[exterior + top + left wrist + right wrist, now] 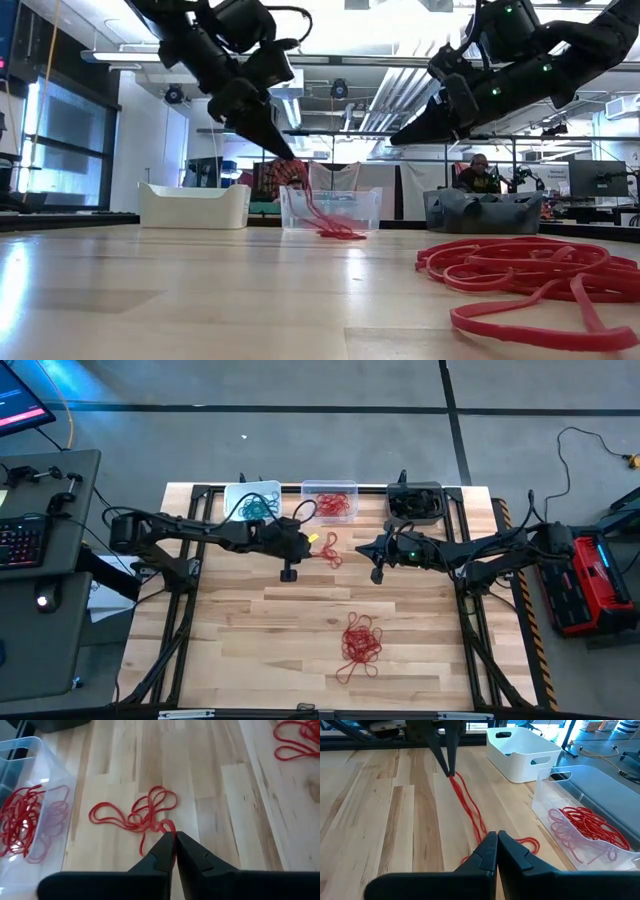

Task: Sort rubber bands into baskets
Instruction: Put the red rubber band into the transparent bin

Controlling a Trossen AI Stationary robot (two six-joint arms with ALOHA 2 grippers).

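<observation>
**Red bands lifted beside the clear basket**

Nearest the low camera lay a loose pile of red rubber bands (pixel 520 270) on the wooden table (pixel 240 650), well apart from the three baskets lined up along the far edge. Taking the clear basket (pixel 329 500) as landmark: it stood in the middle of the row and held a bunch of red bands (pixel 334 504). A white basket (pixel 252 502), just beside it toward the left arm, held teal bands (pixel 258 507); a dark grey basket (pixel 415 500) stood on its other side, its contents not discernible.

The left gripper (pixel 292 160) hung above the table just in front of the clear basket, its fingers (pixel 165 847) clenched on a small bunch of red bands (pixel 325 215). Those strands trailed down from the fingertips to the tabletop, their lower loops resting on the wood near the clear basket's front wall, outside it.

The right gripper (pixel 377 573) hovered above the table in front of the dark grey basket, near the hanging strands but apart from them, its fingers (pixel 492 852) pressed together and holding nothing.
</observation>
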